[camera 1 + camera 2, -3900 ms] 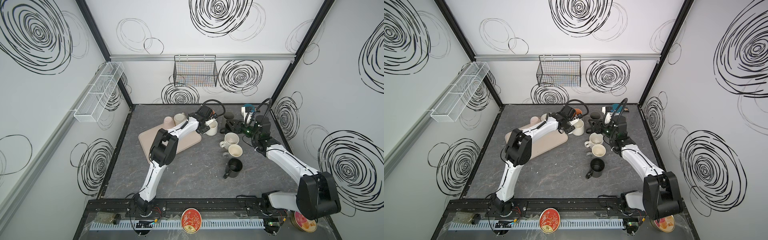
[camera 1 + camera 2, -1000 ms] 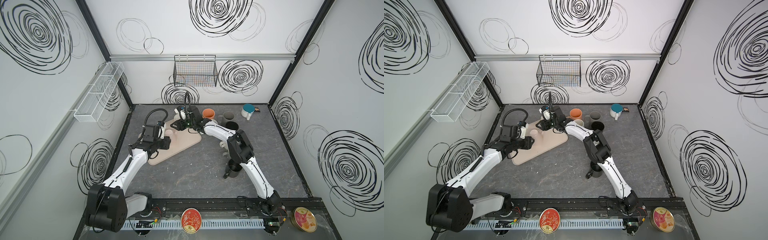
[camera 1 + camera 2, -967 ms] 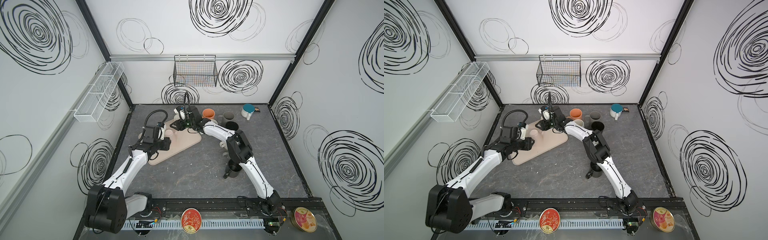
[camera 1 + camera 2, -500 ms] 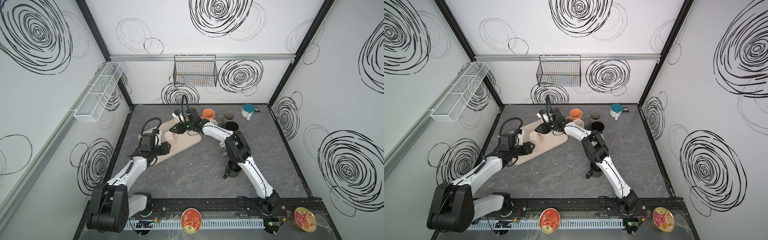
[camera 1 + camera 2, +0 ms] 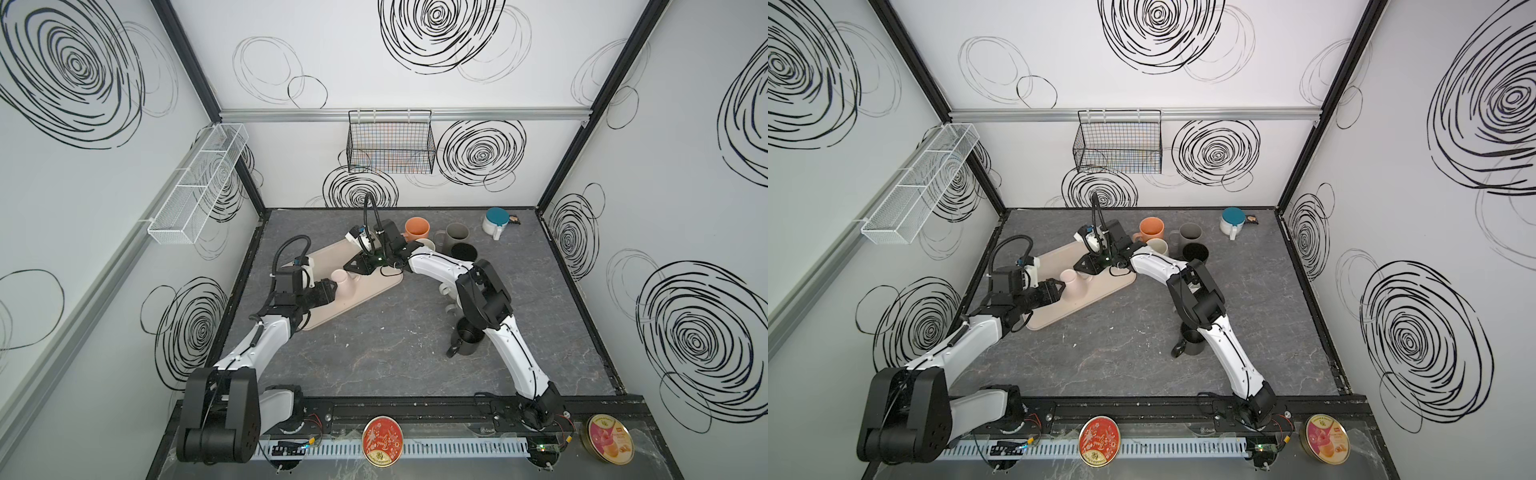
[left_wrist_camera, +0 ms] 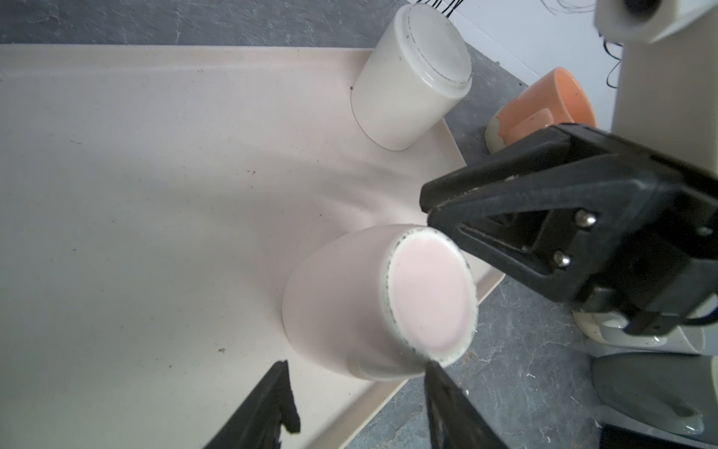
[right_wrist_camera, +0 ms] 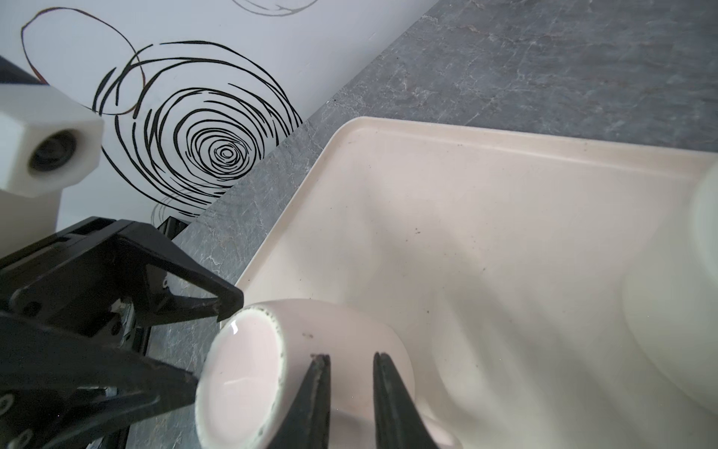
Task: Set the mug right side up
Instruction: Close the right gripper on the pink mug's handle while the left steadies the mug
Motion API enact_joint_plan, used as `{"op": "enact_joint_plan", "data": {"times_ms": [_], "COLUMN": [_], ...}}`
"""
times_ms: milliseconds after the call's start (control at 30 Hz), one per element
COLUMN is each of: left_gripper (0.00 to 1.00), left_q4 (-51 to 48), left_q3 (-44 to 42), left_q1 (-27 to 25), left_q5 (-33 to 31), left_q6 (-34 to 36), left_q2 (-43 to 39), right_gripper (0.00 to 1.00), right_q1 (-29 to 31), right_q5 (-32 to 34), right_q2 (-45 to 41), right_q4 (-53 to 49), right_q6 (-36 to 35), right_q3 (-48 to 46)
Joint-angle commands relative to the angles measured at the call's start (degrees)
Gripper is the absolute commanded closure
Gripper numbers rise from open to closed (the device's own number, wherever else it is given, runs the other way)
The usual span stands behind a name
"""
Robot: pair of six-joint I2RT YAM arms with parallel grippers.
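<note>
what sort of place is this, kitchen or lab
Probably a robot test cell, not a kitchen: swirl-printed wall panels box it in, two arms sit on a front rail, and mugs are staged around a tray.

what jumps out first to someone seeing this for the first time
Both arms meet over a pink mug, bottom up on the beige tray at left-centre. The left gripper has its jaws part open just short of the mug, and the right gripper is at its side. Behind them, the orange mug stands out in a cluster by the back wall.
</note>
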Motion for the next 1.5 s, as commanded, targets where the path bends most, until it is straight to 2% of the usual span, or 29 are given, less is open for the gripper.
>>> {"op": "enact_joint_plan", "data": {"times_ms": [0,333,533,733,833,933,1033,1467], "left_gripper": [0.41,0.41,0.41,0.41,0.40,0.40,0.40,0.39], "left_q4": [2.8,6.2,7.2,5.6,4.2,3.4,3.1,1.1], "left_q3": [-0.5,-1.8,0.0,1.4,1.3,0.7,0.2,0.1], "left_q1": [0.7,0.8,0.9,1.0,1.1,1.6,1.8,3.1], "left_q5": [-0.9,0.1,-0.3,-0.3,-0.8,-0.7,-0.5,0.5], "left_q6": [-1.0,-2.2,-2.1,-1.7,-0.9,-0.8,-0.8,0.2], "left_q2": [-0.6,0.9,3.1,2.6,1.1,-0.4,-1.6,-3.7], "right_gripper": [0.78,0.83,0.82,0.76,0.68,0.59,0.55,0.50], "right_q1": [0.4,0.2,0.2,0.6,1.7,3.3,5.1,8.6], "right_q5": [-0.7,-3.3,-1.1,10.3,16.5,19.5,21.4,29.3], "right_q2": [-2.9,-6.6,-11.3,-18.4,-21.1,-21.4,-19.8,-9.8], "right_q4": [-4.3,-6.1,-5.8,-5.3,-7.1,-10.3,-13.6,-22.9], "right_q6": [-2.2,-3.0,-4.4,-4.5,-5.3,-6.0,-7.3,-12.2], "right_q3": [-2.4,-7.7,-13.6,-18.3,-19.2,-18.2,-16.0,-3.7]}}
